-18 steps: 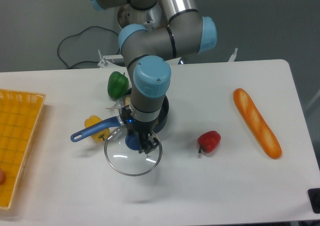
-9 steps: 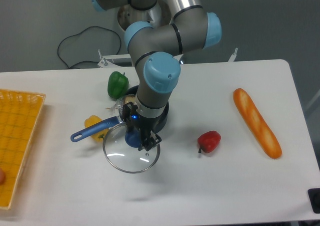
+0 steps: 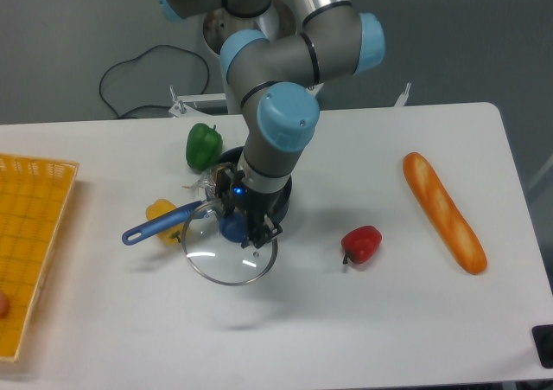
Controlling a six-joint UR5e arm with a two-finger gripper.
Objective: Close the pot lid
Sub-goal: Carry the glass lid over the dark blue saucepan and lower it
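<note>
The lid, clear glass with a thin metal rim, hangs tilted well above the table, left and in front of the pot. My gripper is shut on its blue knob. The pot is a dark blue saucepan mostly hidden under my wrist, only part of its rim showing. Its bright blue handle sticks out to the left, past the lid's upper edge.
A green pepper lies behind the pot and a yellow pepper sits under the handle. A red pepper lies to the right, a baguette farther right. A yellow basket stands at the left edge.
The gripper has carried the lid a little back, toward the pot. The arm's wrist has swung right with it.
</note>
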